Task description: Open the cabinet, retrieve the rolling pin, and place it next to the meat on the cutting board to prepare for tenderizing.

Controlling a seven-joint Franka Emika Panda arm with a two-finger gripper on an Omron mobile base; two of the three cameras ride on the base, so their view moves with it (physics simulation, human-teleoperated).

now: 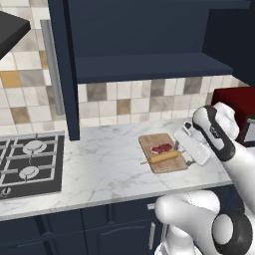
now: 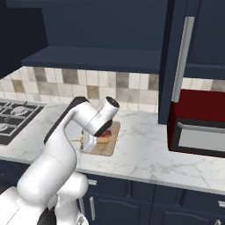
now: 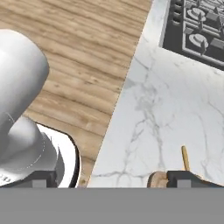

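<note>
The cutting board (image 1: 169,166) (image 2: 104,150) lies on the marble counter with the meat (image 1: 162,148) (image 2: 107,132) on its far half. The rolling pin (image 1: 160,158) (image 2: 103,140) lies across the board just in front of the meat. My gripper (image 1: 188,160) (image 3: 113,183) hangs above the board and pin, well clear of them, with its fingers spread wide and open. A tan end of the pin (image 3: 157,179) shows beside one fingertip (image 3: 186,178). The cabinet (image 1: 149,35) (image 2: 101,26) stands open above, its door (image 1: 67,69) swung out to the left.
A gas hob (image 1: 30,162) (image 2: 11,118) (image 3: 197,30) sits at the counter's left. A red microwave (image 1: 234,99) (image 2: 197,123) stands to the right of the board. The right cabinet door with its silver handle (image 2: 182,66) hangs over the microwave. Wooden floor (image 3: 78,52) lies beyond the counter edge.
</note>
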